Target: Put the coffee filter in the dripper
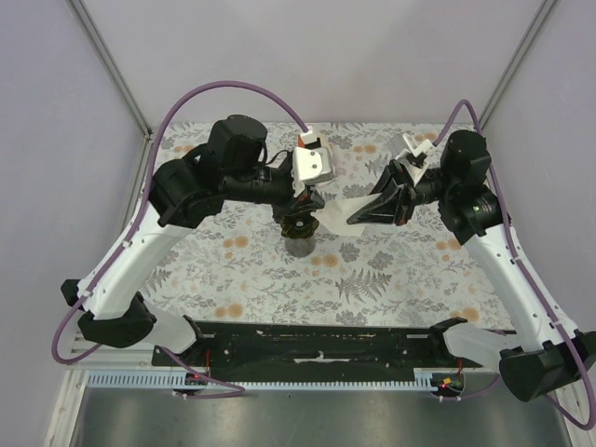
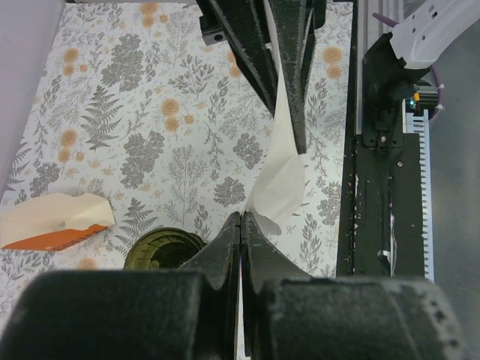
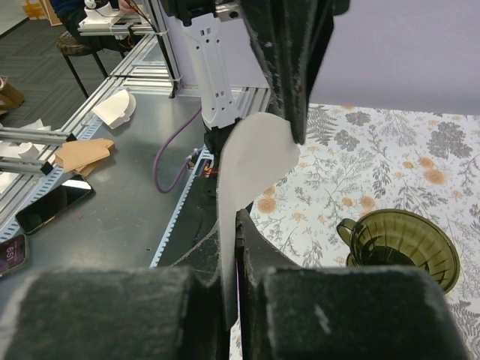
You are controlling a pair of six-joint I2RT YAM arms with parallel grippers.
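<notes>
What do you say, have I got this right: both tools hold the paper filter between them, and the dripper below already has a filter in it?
Not quite. The dripper is empty, as the right wrist view shows. The rest stands: the left tool and the right tool both hold the filter between them.

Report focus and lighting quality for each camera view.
Top external: soft even light, sharp all over. Left wrist: left pincer blurred up close, tablecloth sharp. Right wrist: right pincer blurred, coffee filter flat white without texture, dripper crisp.
</notes>
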